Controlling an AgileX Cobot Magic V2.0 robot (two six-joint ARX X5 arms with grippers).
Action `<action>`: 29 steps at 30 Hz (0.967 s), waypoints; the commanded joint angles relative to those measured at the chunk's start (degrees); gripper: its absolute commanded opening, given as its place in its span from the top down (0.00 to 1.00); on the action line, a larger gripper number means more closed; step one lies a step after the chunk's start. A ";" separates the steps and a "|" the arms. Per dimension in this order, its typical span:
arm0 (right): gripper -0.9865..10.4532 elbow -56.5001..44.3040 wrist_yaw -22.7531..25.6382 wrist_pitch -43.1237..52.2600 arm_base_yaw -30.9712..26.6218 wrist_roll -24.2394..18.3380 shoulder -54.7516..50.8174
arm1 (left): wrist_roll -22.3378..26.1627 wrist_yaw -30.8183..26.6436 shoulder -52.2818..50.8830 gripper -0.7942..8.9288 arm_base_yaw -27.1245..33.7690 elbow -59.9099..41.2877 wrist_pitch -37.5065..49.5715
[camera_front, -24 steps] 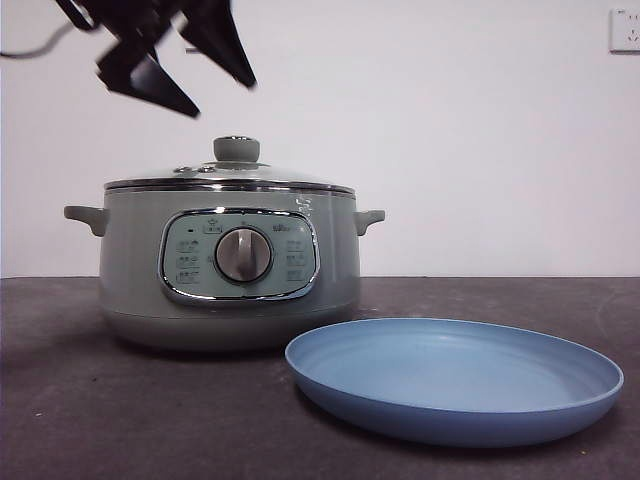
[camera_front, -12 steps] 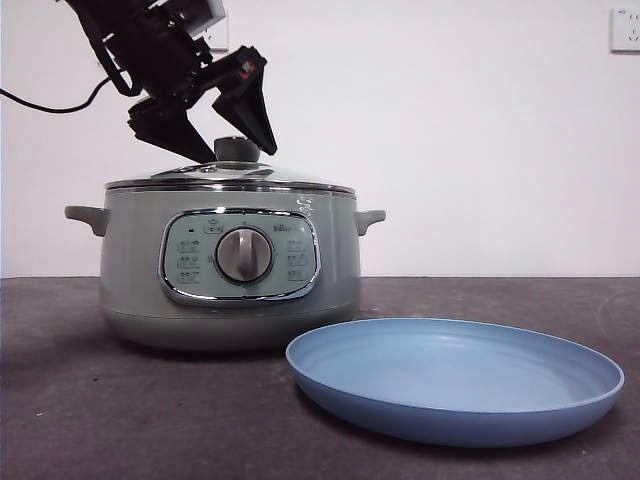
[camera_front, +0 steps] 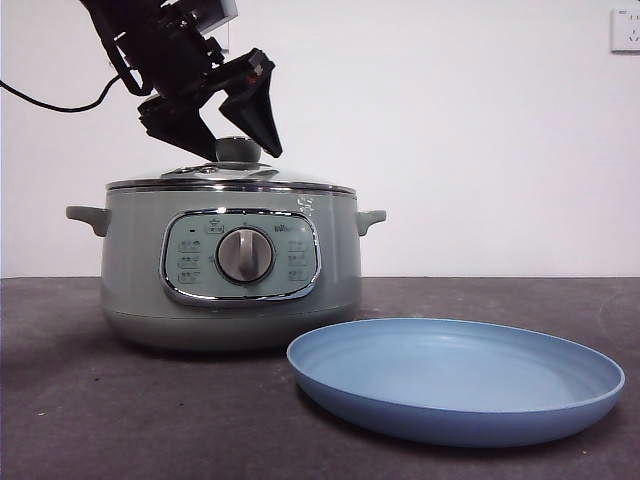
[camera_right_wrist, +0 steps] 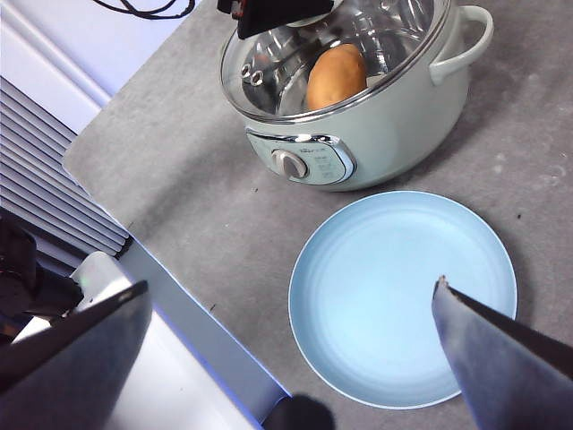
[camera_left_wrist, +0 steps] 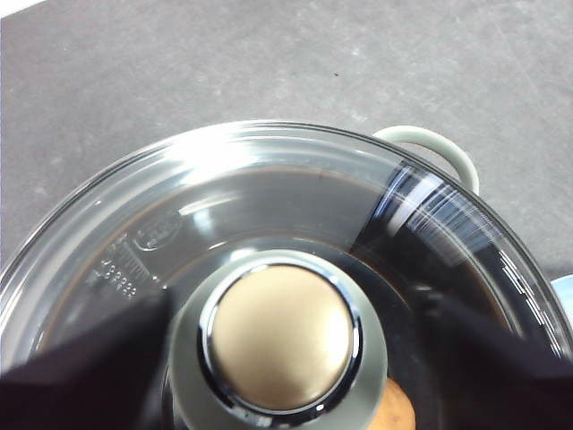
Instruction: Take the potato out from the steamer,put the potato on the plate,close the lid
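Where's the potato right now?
The potato is inside the steamer, under the closed glass lid; the right wrist view shows it through the glass, behind the empty plate.

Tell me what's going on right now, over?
Left gripper open, fingers either side of the lid knob. Right gripper open, waiting above the plate. Potato inside the steamer, lid on.

Left hand [camera_front: 236,143] dropped from well above the steamer [camera_front: 228,262] to straddle the lid [camera_front: 230,178] knob, jaws spread either side.
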 commanded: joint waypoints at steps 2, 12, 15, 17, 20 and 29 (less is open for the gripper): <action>0.31 0.13 0.00 0.57 0.13 0.13 0.20 | 0.52 0.07 0.28 0.94 -0.07 0.02 -0.98; 0.31 0.13 0.00 0.59 0.13 0.13 0.59 | 0.48 0.09 -0.39 0.93 -0.07 0.11 -0.57; 0.31 0.13 0.02 0.74 0.13 0.15 0.59 | 0.46 0.07 -1.51 0.93 0.02 0.11 -0.50; 0.31 0.13 0.02 0.94 0.13 0.17 0.59 | 0.28 0.07 -2.51 0.93 0.15 0.13 -0.46; 0.31 0.13 0.02 1.36 0.13 0.31 0.74 | 0.04 0.07 -4.52 0.93 0.61 0.13 -0.44; 0.31 0.13 -0.09 9.94 1.33 6.58 4.37 | -1.14 -0.74 -14.38 0.93 2.84 0.13 -4.90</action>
